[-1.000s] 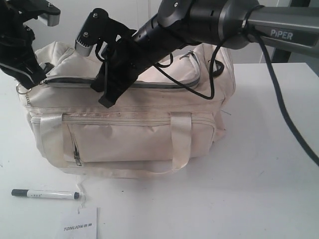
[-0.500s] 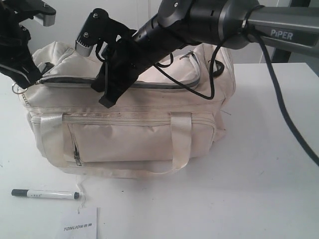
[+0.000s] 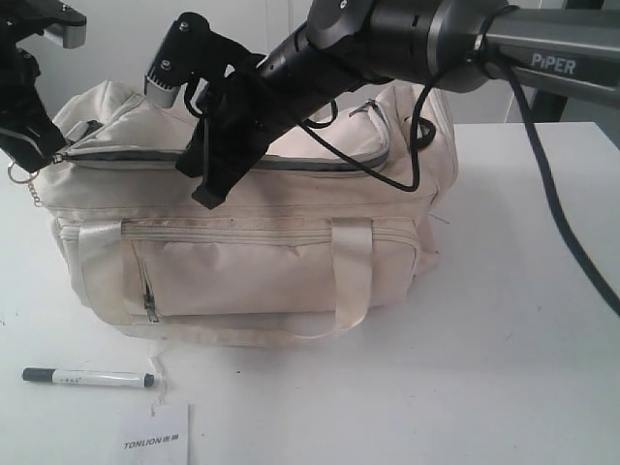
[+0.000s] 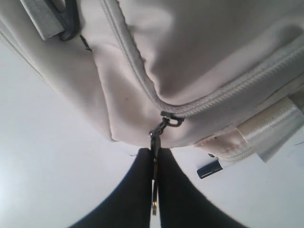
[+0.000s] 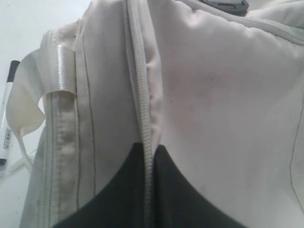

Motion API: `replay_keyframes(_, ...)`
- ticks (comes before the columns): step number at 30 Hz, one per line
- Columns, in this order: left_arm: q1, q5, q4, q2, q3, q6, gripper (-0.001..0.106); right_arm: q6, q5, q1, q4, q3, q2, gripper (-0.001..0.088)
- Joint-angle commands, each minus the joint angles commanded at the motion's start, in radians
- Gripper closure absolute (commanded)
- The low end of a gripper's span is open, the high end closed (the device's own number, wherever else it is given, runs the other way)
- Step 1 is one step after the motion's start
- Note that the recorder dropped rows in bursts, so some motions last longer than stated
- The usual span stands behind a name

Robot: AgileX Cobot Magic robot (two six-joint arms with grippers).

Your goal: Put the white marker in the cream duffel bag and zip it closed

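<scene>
The left gripper [image 4: 154, 159] has moved further toward the left edge of the exterior view and a little higher than half a second ago. It has drawn the zipper pull [image 4: 157, 137] along with it to the left end of the cream duffel bag [image 3: 252, 262]. A small metal ring with a short chain [image 3: 19, 176] now hangs clear of that end instead of in front of the fabric. The bag's left shoulder is lifted slightly.

The left gripper's dark fingers are pressed together on the zipper pull. The right gripper [image 5: 147, 154] has not shifted. It sits on top of the bag near the middle, and its fingers pinch the raised zipper seam between them.

The white marker [image 3: 89, 378] has not been moved. It lies flat on the white table [image 3: 504, 368] in front of the bag's left half, dark cap pointing left. Just beside it, nearer the camera, is a white card [image 3: 155, 434].

The card reads "TONLION" (smaller characters after it are too small to read). The right arm [image 3: 426, 39] carries the word "PiPER" in pale letters. The print on the marker's barrel is too fine to make out.
</scene>
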Motion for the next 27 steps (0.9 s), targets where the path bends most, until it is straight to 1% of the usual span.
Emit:
replay_keyframes(9,0.0,-0.052,-0.002,0.008,0.0,0.0,0.105,0.0,0.003,0.0,0.0,0.0,0.0,0.0868)
replay_keyframes(17,0.0,-0.124,0.007,0.012,0.0,0.0,0.105,-0.018,0.042,0.0,0.0,0.0,0.0,0.0868)
replay_keyframes(27,0.0,-0.158,0.01,0.036,0.0,-0.014,0.105,-0.018,0.049,0.0,-0.002,0.0,-0.002,0.0868)
